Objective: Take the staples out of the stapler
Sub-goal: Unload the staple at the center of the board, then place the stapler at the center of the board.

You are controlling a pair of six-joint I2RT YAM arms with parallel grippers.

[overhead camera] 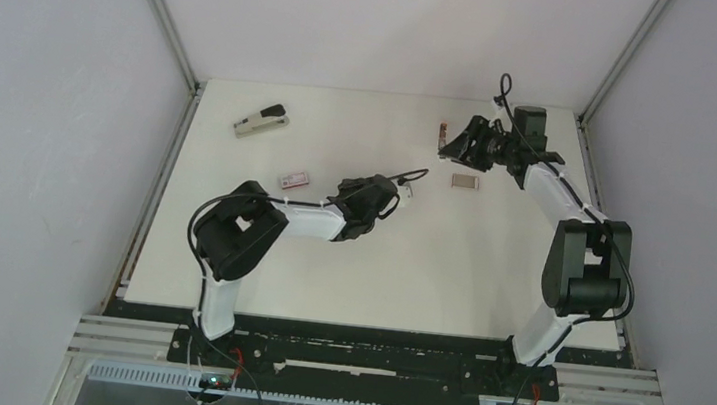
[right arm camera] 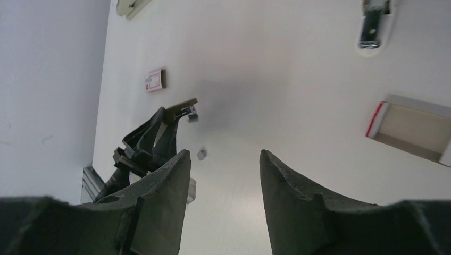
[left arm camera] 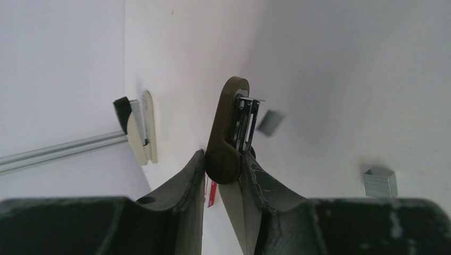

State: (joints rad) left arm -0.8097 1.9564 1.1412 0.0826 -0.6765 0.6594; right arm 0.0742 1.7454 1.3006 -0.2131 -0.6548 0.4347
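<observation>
My left gripper (left arm camera: 223, 158) is shut on the hinge end of a dark brown stapler (left arm camera: 226, 125), held up off the table. The stapler's silver magazine (left arm camera: 244, 123) is exposed beside the brown arm. A small grey strip of staples (left arm camera: 271, 121) shows blurred just beside the magazine's tip. A thicker block of staples (left arm camera: 380, 182) lies on the table to the right. In the top view the left gripper (overhead camera: 385, 194) is near the table's middle, with the stapler (overhead camera: 413, 177) pointing toward the back right. My right gripper (right arm camera: 223, 154) is open and holds nothing; it (overhead camera: 449, 148) hovers at the back right.
A beige and black stapler (overhead camera: 261, 120) lies at the back left. A pink-and-white box (overhead camera: 294, 179) sits left of the left gripper. An open cardboard tray (overhead camera: 465, 182) lies below the right gripper. Another small stapler (overhead camera: 442, 134) rests just beside that gripper.
</observation>
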